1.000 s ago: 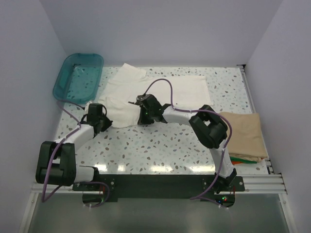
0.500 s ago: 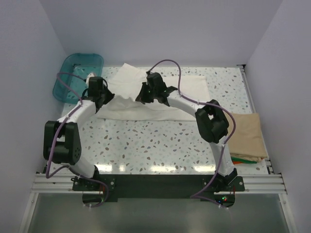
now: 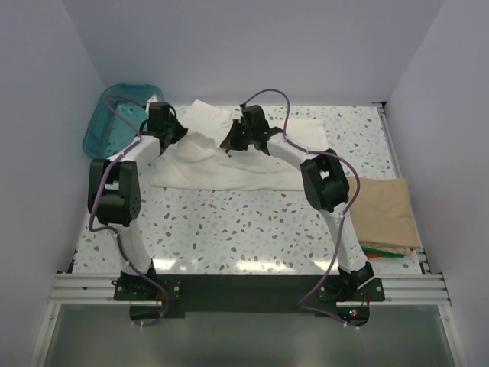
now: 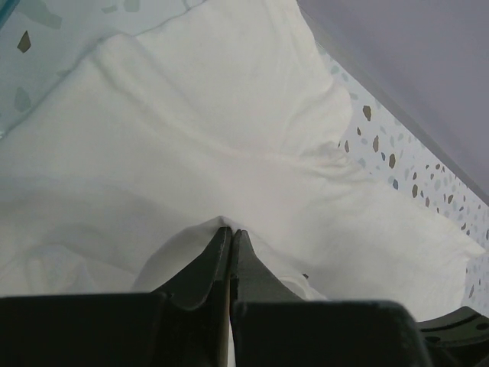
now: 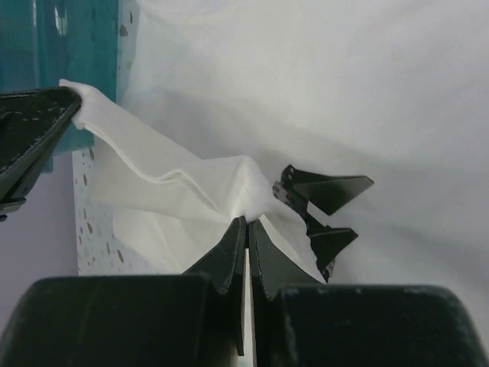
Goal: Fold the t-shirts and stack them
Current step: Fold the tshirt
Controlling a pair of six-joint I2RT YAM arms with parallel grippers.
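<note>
An off-white t-shirt [image 3: 229,164] lies spread at the back of the table. My left gripper [image 3: 170,139] is shut on its near-left edge, which it holds lifted toward the back; in the left wrist view [image 4: 230,232] the cloth [image 4: 229,115] peaks over the tips. My right gripper [image 3: 233,142] is shut on the same shirt's edge further right, with cloth [image 5: 191,183] bunched at its tips [image 5: 247,223]. A folded tan t-shirt [image 3: 386,210] lies at the right edge, on top of orange-red [image 3: 382,254] and green [image 3: 377,250] ones.
A teal translucent tub [image 3: 114,122] stands at the back left, touching the shirt's corner. Grey walls close in the back and sides. A metal rail [image 3: 405,183] runs along the table's right edge.
Both grippers have carried the shirt's near edge from the middle of the table toward the back, folding the cloth over itself. Both arms are now stretched far out.
</note>
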